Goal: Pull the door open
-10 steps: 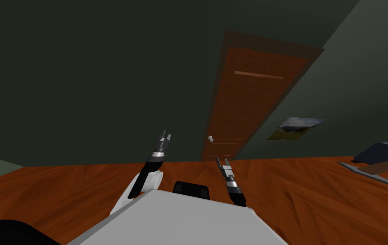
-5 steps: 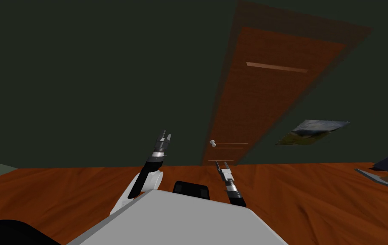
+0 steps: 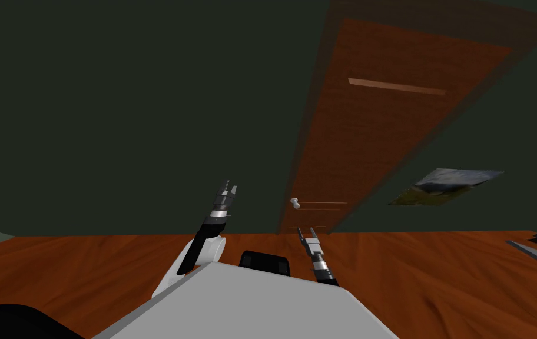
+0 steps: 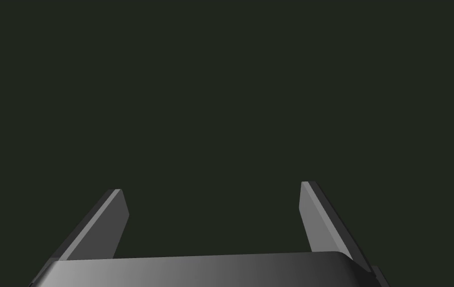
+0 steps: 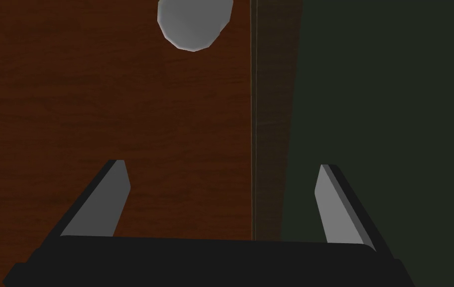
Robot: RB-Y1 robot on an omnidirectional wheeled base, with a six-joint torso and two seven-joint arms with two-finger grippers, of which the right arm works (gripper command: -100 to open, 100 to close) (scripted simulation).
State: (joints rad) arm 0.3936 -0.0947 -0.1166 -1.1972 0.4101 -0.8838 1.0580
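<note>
You face the brown door (image 3: pixel 379 129), which looks shut in its frame ahead and to your right. Its pale round knob (image 5: pixel 195 22) sits low on the door's left edge. Your right gripper (image 3: pixel 309 233) is below the knob, near but not touching, with its jaws spread, probably so it can rise and close around it. How far it stands off the panel is hard to judge. Your left gripper (image 3: pixel 230 189) points at the dark green wall (image 4: pixel 221 99), jaws also spread, held clear of the work.
</note>
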